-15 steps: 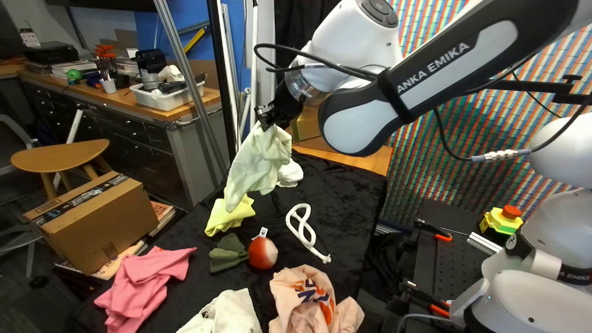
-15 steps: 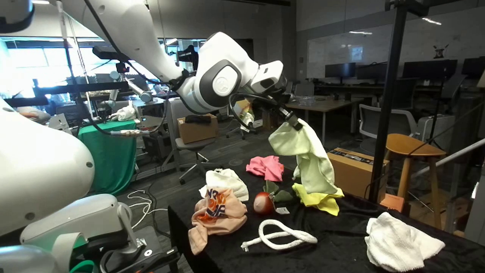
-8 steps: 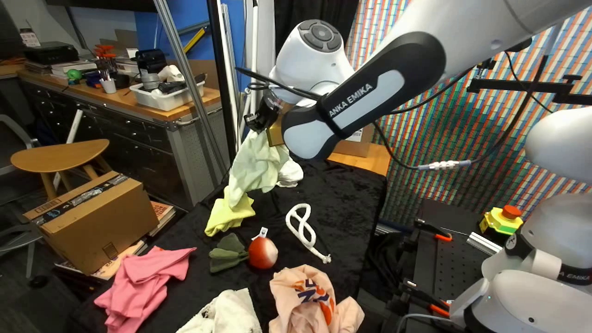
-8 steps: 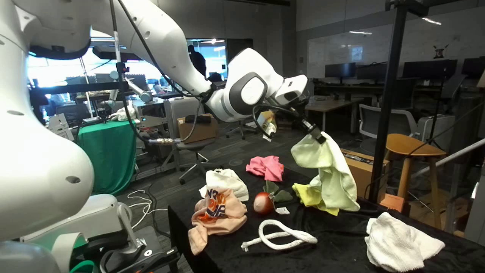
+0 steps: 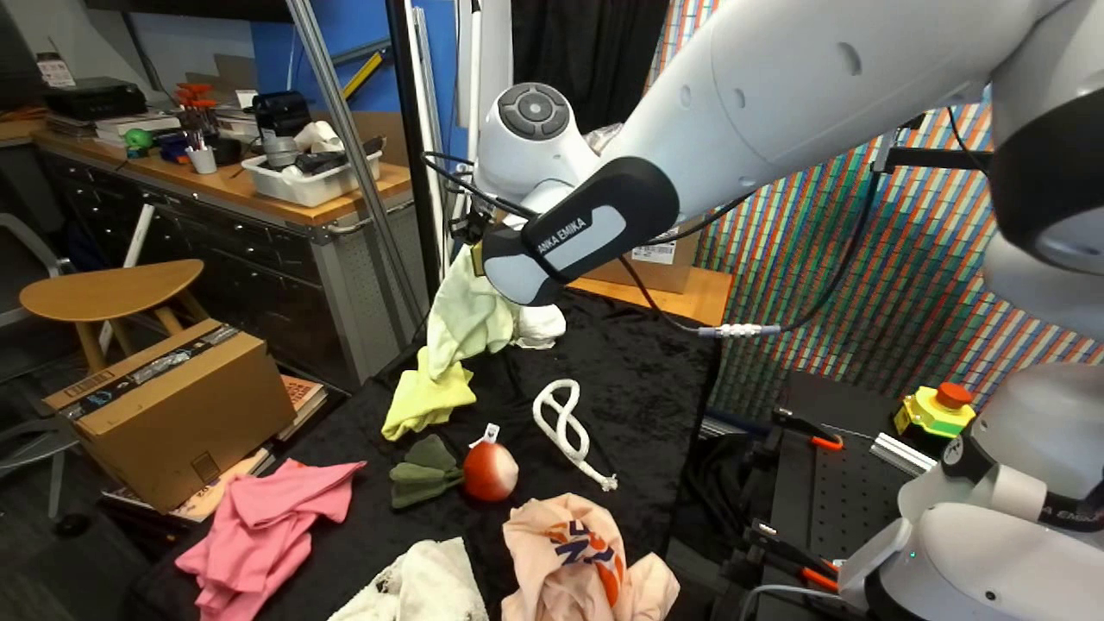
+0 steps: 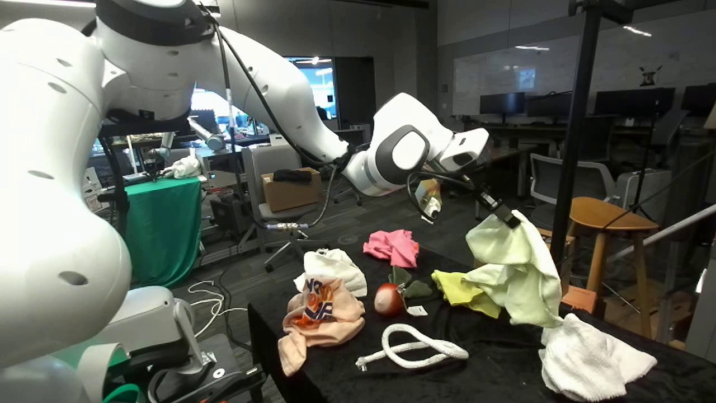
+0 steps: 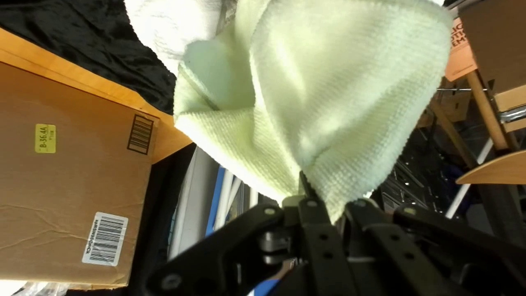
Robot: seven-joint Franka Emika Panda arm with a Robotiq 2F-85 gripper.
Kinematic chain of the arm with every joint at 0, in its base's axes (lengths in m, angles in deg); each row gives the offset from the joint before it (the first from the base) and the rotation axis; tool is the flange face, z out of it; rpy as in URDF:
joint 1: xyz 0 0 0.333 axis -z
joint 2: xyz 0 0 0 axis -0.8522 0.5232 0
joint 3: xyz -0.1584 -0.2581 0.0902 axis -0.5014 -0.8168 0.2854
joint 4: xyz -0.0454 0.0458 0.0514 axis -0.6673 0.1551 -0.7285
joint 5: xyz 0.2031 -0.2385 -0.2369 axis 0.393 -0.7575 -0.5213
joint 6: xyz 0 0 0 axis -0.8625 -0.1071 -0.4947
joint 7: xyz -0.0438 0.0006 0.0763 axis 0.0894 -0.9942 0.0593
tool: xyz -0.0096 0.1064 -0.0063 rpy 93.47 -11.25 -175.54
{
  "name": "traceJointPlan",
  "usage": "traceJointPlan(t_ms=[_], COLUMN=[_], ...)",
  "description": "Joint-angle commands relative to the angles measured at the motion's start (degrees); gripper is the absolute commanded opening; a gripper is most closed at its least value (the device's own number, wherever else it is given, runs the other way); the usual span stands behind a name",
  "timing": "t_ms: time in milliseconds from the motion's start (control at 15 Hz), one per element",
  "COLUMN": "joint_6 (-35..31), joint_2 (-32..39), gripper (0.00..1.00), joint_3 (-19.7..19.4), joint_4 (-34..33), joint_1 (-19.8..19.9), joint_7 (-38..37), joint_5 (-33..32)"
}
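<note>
- Robot arm (image 6: 296, 101): extended, bent at the joints, wrist end tilted downward; the largest item in both exterior views.
- Black-covered table (image 5: 638, 379): covering wrinkled, a strip of wood showing along one edge.
- Cardboard box (image 5: 185, 423): closed, dark tape across its top, positioned beside the table.
- Pale green cloth (image 6: 520, 274): suspended above the table from the gripper (image 6: 510, 220). Jaws narrow, pinching a gathered portion of the cloth; the remainder hangs in loose folds. In the wrist view the fabric tapers to the point of grip.
- Peach cloth (image 6: 321, 313): crumpled on the table, orange and dark blue lettering visible on its surface.
- Pink cloth (image 6: 394, 246): bunched on the table, well apart from the gripper.
- Marked white cloth (image 5: 440, 586): dark marks on the fabric; lies just beside the peach cloth.
- Heaped white cloth (image 6: 593, 358): resting on the table. In an exterior view the lowest corner of the pale green cloth meets its outline; contact cannot be determined.
- Yellow cloth (image 5: 423, 401): folded over itself, partly hidden behind the pale green cloth in both exterior views; contact likewise undetermined.
- White rope (image 6: 439, 344): laid on the table in a loop, crossing itself.
- Radish-shaped toy (image 6: 389, 300): red and white body with green leaves, lying between the peach cloth and the yellow cloth.
- White tag (image 5: 490, 434): attached to the toy.
</note>
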Motion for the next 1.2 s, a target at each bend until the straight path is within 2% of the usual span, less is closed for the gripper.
traceJointPlan(t_ms=[0, 67, 133, 400, 533, 600, 667, 867, 1133], joint_6=[1.98, 2.45, 2.78, 4.06, 4.25, 3.32, 3.49, 3.14, 7.16], joint_2=[-3.62, -3.91, -3.42, -4.32, -2.16, 0.63, 2.56, 7.55, 13.92], gripper=[0.34, 0.37, 0.46, 0.75, 0.91, 0.97, 1.00, 1.00, 1.00], joint_3=[1.83, 2.20, 3.37, 3.81, 5.47, 7.94, 9.73, 13.59, 17.91], joint_4=[-6.18, -6.87, -7.46, -8.05, -7.08, -6.14, -5.38, -1.51, 2.87], joint_1=[4.42, 5.03, 6.02, 6.04, 5.80, 6.17, 6.14, 3.84, 2.62], joint_7=[-0.54, 0.03, 1.18, 1.29, 3.54, 6.43, 8.83, 14.97, 22.68], joint_5=[1.73, 1.55, 1.40, 1.43, 1.41, 1.61, 1.64, 2.29, 2.49])
